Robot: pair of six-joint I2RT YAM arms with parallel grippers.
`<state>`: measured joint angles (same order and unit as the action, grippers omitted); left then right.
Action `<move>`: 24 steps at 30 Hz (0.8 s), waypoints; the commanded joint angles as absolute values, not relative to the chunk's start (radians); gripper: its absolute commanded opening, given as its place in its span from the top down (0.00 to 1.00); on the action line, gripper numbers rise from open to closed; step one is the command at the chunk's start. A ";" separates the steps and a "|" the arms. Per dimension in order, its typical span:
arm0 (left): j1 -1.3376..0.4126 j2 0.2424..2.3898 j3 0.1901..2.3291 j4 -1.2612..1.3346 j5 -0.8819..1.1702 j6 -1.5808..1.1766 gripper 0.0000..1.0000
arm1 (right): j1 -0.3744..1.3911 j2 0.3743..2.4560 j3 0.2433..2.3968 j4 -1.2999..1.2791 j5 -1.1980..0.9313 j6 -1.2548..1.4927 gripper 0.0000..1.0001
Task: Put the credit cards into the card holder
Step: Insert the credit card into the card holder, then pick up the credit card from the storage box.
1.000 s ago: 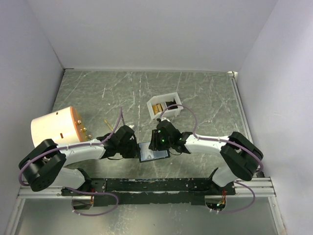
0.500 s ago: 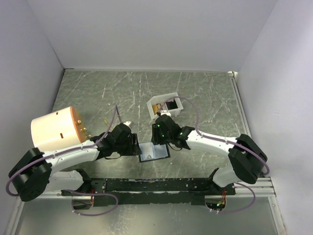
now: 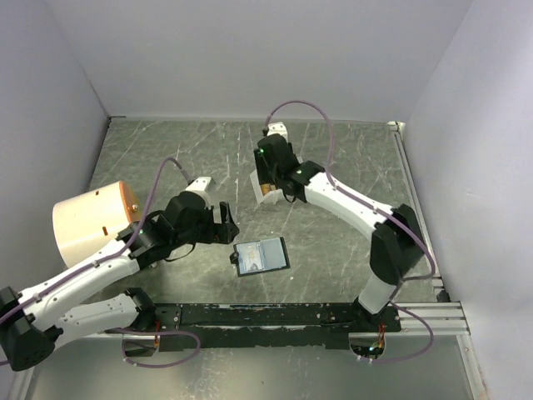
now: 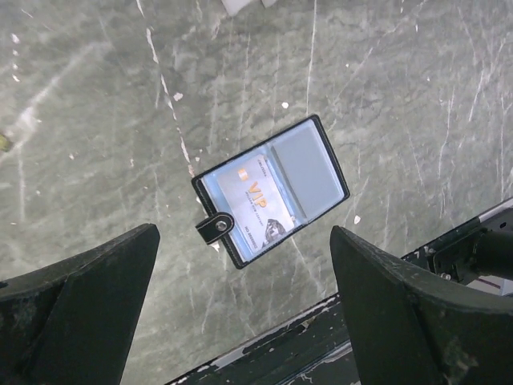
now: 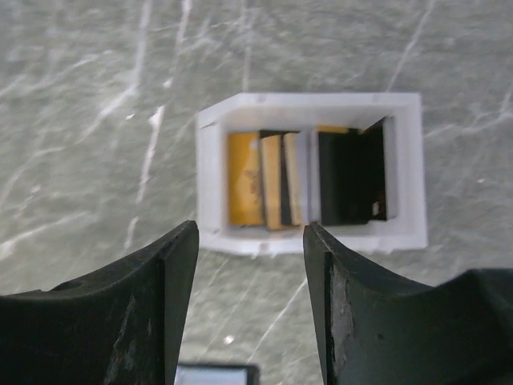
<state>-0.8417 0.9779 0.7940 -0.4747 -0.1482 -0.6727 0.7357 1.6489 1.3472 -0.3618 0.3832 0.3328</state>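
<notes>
Right gripper (image 5: 249,241): jaws parted with nothing between them, poised over the white box (image 5: 313,100).
Left gripper (image 3: 226,227): spread wide and empty, just left of the card holder (image 4: 272,188).
Credit cards (image 5: 268,188): gold and dark ones stand on edge, packed together inside the box.
Card holder: lies open and flat on the table (image 3: 350,167) near the front rail. A printed card (image 4: 255,200) sits in the half with the snap tab; the other half looks empty.
Step in hand: probably fetching the next card from the box.
Next move: likely a straight descent, with the fingers closing on one card's top edge alone.
Edges: the box walls hem the cards closely, so there is little finger room. The neighbouring cards may lift too.
Open room: bare table lies between box and holder. The tan cylinder (image 3: 92,218) stands well apart.
</notes>
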 commanded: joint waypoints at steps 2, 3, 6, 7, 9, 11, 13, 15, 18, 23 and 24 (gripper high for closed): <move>-0.848 0.898 0.827 -0.568 -0.202 -0.605 0.01 | 0.669 1.811 1.496 -0.473 0.500 0.210 0.45; -0.847 0.888 0.836 -0.582 -0.212 -0.604 0.01 | 0.664 1.836 1.522 -0.480 0.496 0.196 0.46; -0.847 0.870 0.871 -0.639 -0.253 -0.588 0.01 | 0.661 1.913 1.606 -0.525 0.443 0.173 0.46; -0.847 0.868 0.881 -0.656 -0.264 -0.581 0.01 | 0.660 1.939 1.627 -0.532 0.427 0.171 0.45; -0.848 0.863 0.892 -0.675 -0.280 -0.573 0.01 | 0.662 1.980 1.652 -0.533 0.409 0.172 0.43; -0.847 0.854 0.890 -0.674 -0.280 -0.571 0.01 | 0.661 2.031 1.675 -0.537 0.405 0.169 0.39; -0.848 0.844 0.886 -0.666 -0.271 -0.569 0.01 | 0.661 2.088 1.710 -0.551 0.406 0.164 0.37; -0.847 0.836 0.886 -0.671 -0.276 -0.572 0.01 | 0.661 2.131 1.747 -0.565 0.412 0.154 0.36; -0.847 0.821 0.884 -0.678 -0.291 -0.574 0.01 | 0.661 2.183 1.792 -0.583 0.413 0.142 0.33; -0.848 0.801 0.882 -0.682 -0.300 -0.577 0.01 | 0.660 2.239 1.827 -0.606 0.465 0.140 0.30; -0.847 0.798 0.881 -0.682 -0.301 -0.578 0.01 | 0.660 2.245 1.828 -0.609 0.479 0.137 0.31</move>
<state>-0.8417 0.8177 0.8616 -0.6647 -0.2703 -0.5903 0.6605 2.2196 1.7859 -0.5774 0.4244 0.1528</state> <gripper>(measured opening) 0.992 0.694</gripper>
